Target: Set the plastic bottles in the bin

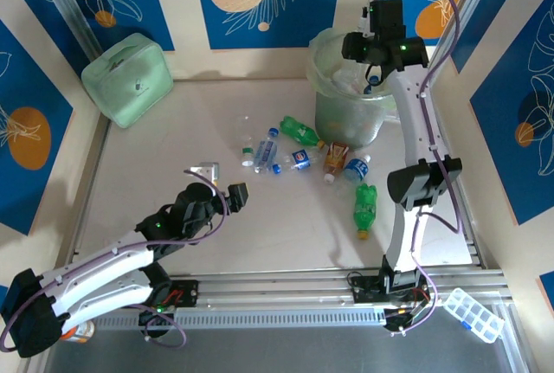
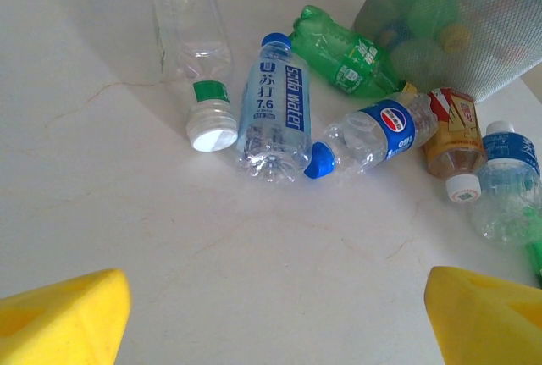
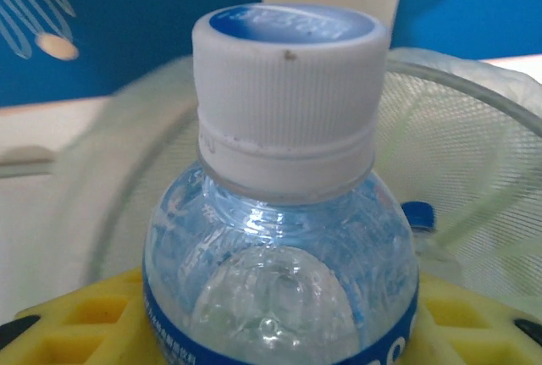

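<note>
While my right claw stays out of it, letting go of a white-capped bottle above the bin, my left claw hangs released over the worktop. Beyond it, more plastic bottles lie clustered near the bin's wall, and one green bottle lies apart.

On my screen the pale table carries a mint-green case in its far left corner, and the bin stands at the far right. Just in front of the bin I see plastic bottles lying on their sides in a loose group, some touching each other. One green bottle lies apart from them, nearer to me, on the right side.
</note>
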Motion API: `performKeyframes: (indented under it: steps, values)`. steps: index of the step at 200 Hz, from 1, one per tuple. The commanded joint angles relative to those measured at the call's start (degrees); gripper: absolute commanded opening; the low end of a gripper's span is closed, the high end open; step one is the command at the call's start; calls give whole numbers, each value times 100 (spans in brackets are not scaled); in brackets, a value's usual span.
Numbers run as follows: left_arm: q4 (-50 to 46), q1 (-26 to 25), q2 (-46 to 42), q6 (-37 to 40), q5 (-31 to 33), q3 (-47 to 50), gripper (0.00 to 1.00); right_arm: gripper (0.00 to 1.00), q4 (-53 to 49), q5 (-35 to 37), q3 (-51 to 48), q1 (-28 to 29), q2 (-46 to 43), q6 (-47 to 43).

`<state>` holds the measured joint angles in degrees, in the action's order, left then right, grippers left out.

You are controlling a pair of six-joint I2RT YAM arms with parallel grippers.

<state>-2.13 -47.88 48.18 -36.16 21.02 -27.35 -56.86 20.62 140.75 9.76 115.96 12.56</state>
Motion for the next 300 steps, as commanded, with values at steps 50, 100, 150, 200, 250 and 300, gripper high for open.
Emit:
performKeyframes:
  steps: [50, 100, 150, 200, 250, 300]
  values:
    - [130, 0, 48, 9, -56, 6, 89, 53, -698, 1160, 420, 74, 705, -863]
    - [117, 6, 94, 28, -20, -16, 89, 54, -1052, 1122, 550, 96, 1208, -968]
    - [107, 6, 169, 73, -23, -49, 89, 61, -1108, 1038, 834, 121, 1805, -996]
    - [96, 7, 213, 111, 7, -75, 89, 82, -950, 1304, 1104, 209, 1807, -951]
    - [56, 13, 62, 142, 85, -50, 90, 84, -665, 1252, 1014, 267, 1214, -914]
    - [11, 8, -39, 145, 149, -42, 90, 58, -775, 1181, 792, 238, 1104, -859]
